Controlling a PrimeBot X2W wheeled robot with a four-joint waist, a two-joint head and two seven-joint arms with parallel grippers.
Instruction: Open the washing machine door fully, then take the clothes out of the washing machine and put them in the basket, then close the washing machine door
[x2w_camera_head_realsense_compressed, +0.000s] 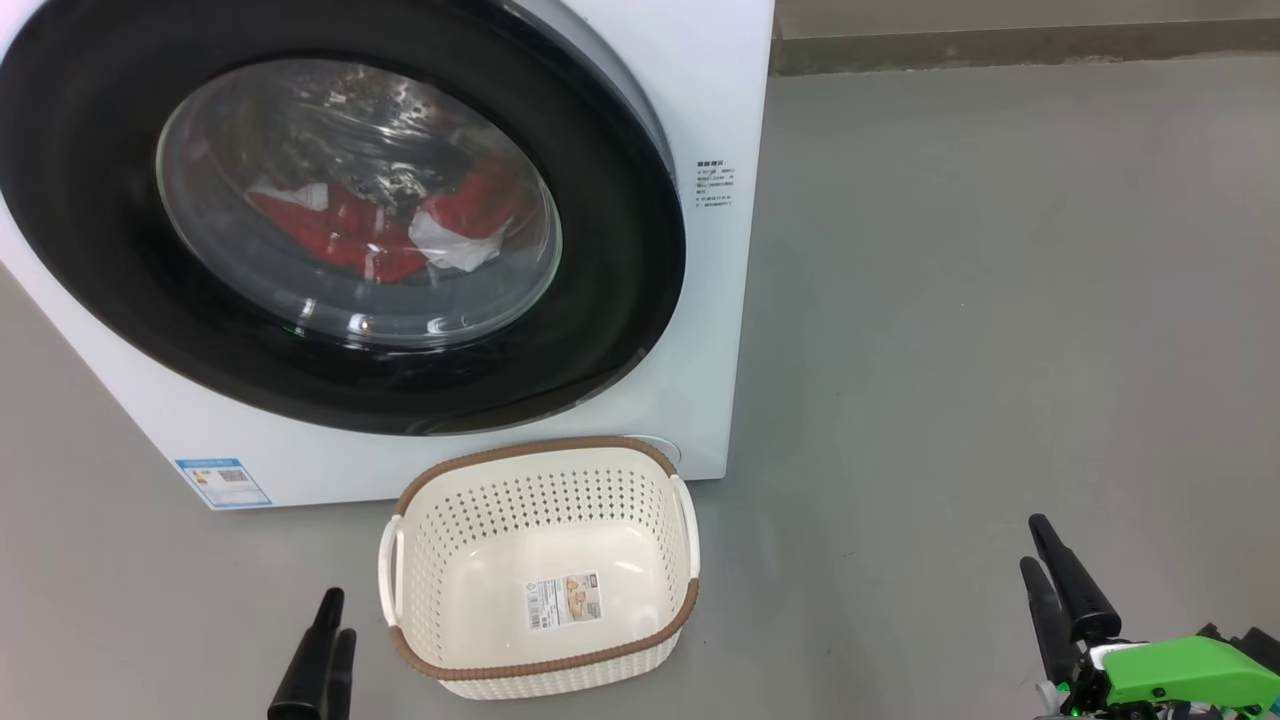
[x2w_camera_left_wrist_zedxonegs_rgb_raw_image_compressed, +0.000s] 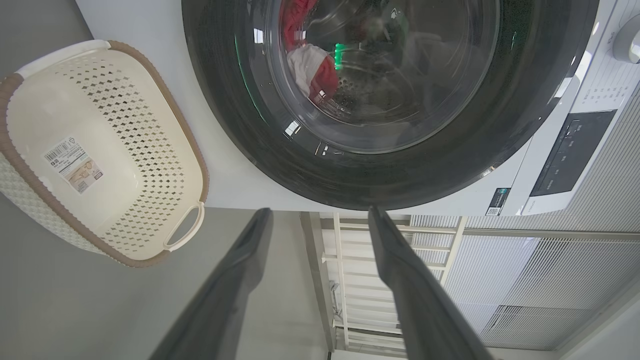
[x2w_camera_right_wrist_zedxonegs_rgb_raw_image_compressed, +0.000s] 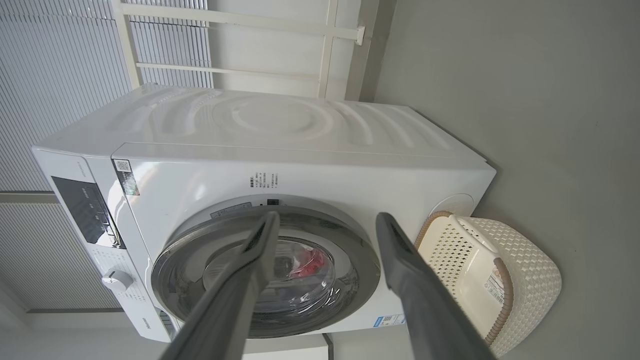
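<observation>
Washing machine door (x2w_camera_head_realsense_compressed: 612, 300) apparently shut, though possibly just ajar; clothes (x2w_camera_head_realsense_compressed: 350, 235) behind its glass. Basket (x2w_camera_head_realsense_compressed: 545, 455) empty, just before the washing machine (x2w_camera_head_realsense_compressed: 725, 100). Left gripper (x2w_camera_head_realsense_compressed: 338, 615) and right gripper (x2w_camera_head_realsense_compressed: 1034, 543) both spread, holding nothing. Could slip off the glossy rim on a shallow hook, or knock the basket when reaching in.

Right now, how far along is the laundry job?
Done: nothing. The washing machine door covers the opening, the clothes lie inside behind it, the basket holds no clothes. In hand: nothing; left gripper and right gripper are open, clear of the door. Left: open door, move clothes, close door.
</observation>
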